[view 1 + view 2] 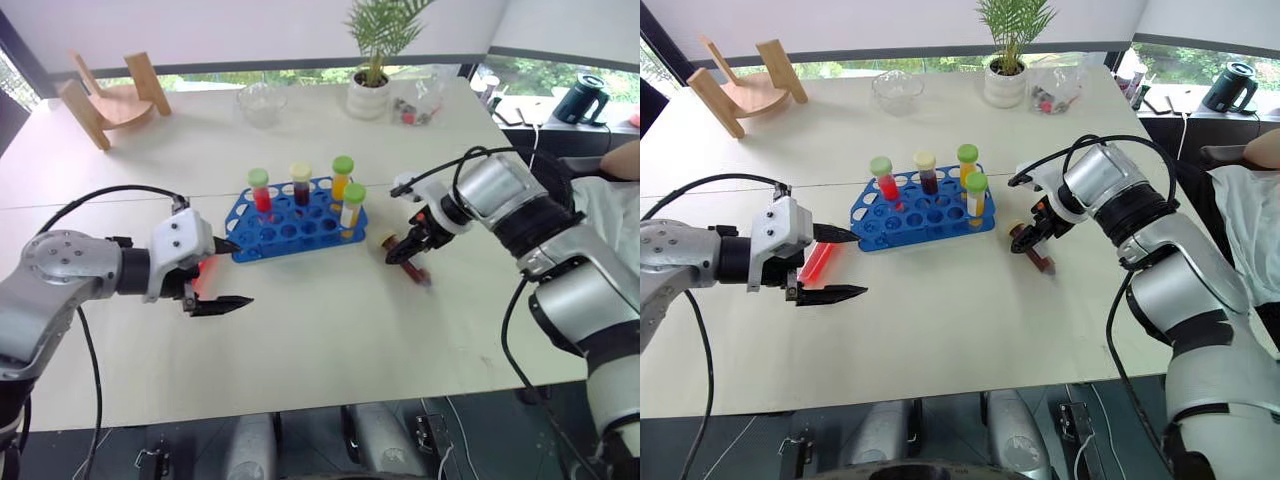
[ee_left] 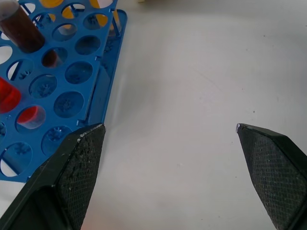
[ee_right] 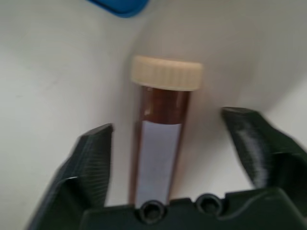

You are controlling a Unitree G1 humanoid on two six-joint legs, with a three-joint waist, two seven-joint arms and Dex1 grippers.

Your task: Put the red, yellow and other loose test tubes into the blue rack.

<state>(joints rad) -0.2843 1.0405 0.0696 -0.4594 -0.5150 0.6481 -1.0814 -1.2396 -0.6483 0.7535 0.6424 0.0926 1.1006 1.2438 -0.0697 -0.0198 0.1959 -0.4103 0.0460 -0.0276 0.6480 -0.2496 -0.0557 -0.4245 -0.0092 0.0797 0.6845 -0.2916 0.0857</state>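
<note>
The right tool (image 3: 168, 143) is straddling a brown tube (image 3: 160, 143) lying on the bench (image 1: 330, 340), fingers spread either side, its long axis running between them.

Glossy blue plastic rack (image 1: 296, 222) on a smooth matt table (image 1: 330, 330); textured black tool pads (image 2: 81, 163).

Both arms are silver-grey metal with black joint bands, looping black cables, white wrist housings and textured black wedge-shaped fingers (image 2: 79, 163).
</note>
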